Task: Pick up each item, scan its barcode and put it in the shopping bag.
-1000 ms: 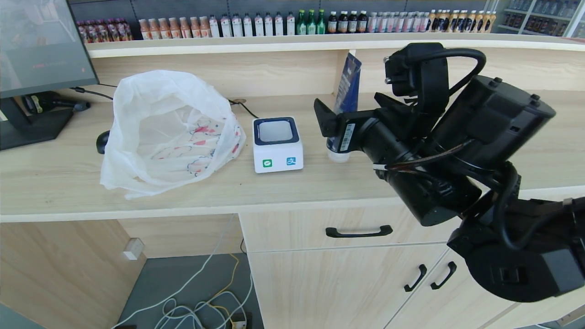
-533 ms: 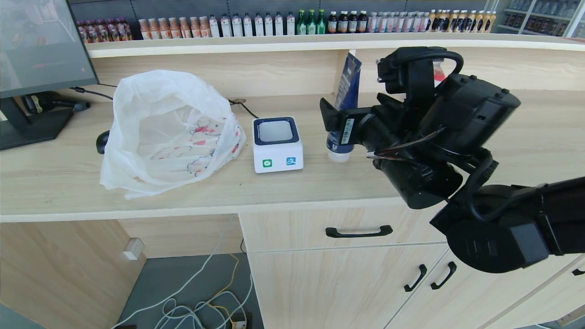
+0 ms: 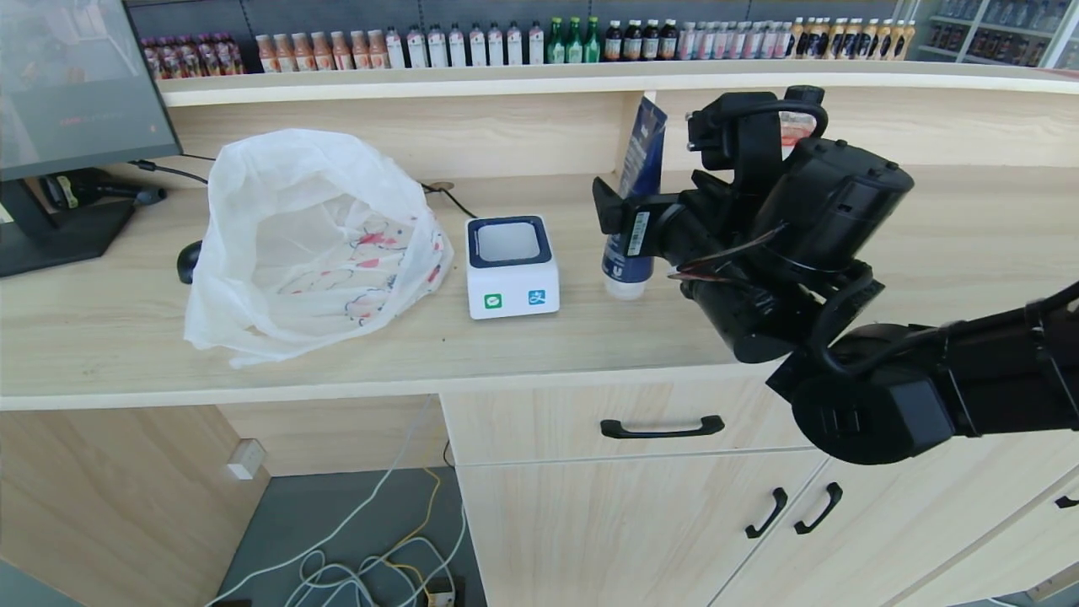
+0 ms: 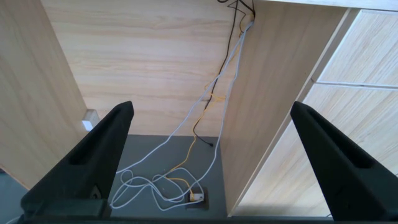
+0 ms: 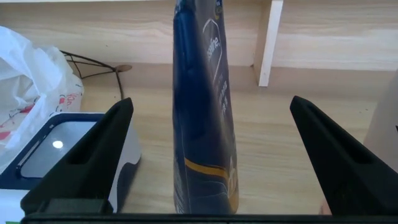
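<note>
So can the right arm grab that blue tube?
Probably yes. The right gripper is open and faces the tube, which stands upright on the counter with nothing between them.

one tube, one bag, one scanner

you get bright, even light over the counter, with a soft shadow under the bag. a glare spot sits on the scanner. the counter's edge bows near the head view's sides.
</note>
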Robot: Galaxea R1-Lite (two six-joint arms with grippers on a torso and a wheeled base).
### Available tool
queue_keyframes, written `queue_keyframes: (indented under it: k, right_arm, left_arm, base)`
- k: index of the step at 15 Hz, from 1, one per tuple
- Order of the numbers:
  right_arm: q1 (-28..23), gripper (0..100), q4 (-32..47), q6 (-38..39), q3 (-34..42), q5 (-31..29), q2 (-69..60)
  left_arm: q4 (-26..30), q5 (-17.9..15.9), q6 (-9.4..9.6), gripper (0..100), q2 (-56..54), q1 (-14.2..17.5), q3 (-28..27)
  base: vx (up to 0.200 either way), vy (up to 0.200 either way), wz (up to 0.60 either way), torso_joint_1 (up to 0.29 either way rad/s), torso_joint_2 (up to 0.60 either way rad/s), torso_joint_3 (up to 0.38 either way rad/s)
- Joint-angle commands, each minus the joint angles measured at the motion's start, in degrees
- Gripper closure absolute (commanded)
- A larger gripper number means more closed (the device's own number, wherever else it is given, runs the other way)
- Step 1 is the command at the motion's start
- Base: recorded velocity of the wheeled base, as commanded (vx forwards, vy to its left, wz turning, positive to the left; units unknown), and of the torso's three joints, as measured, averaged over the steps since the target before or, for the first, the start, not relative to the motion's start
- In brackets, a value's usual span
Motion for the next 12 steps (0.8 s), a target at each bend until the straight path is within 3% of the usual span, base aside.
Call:
queue_keyframes:
  k: [1,12]
  right_arm:
    - [-0.46,0,0.84,0.01,-0.84,0.15,0.48]
    - [-3.54,0,3.92,0.18,-4.71,2.17,3.20]
  left_arm:
    - [0.00,0.01,-0.01,0,-0.01,0.04,0.00]
    - [0.00,0.01,-0.01,0,-0.01,0.04,0.00]
  base:
    - [0.000,0.000,0.00,0.000,0.00,0.000]
    - [0.000,0.000,0.00,0.000,0.00,0.000]
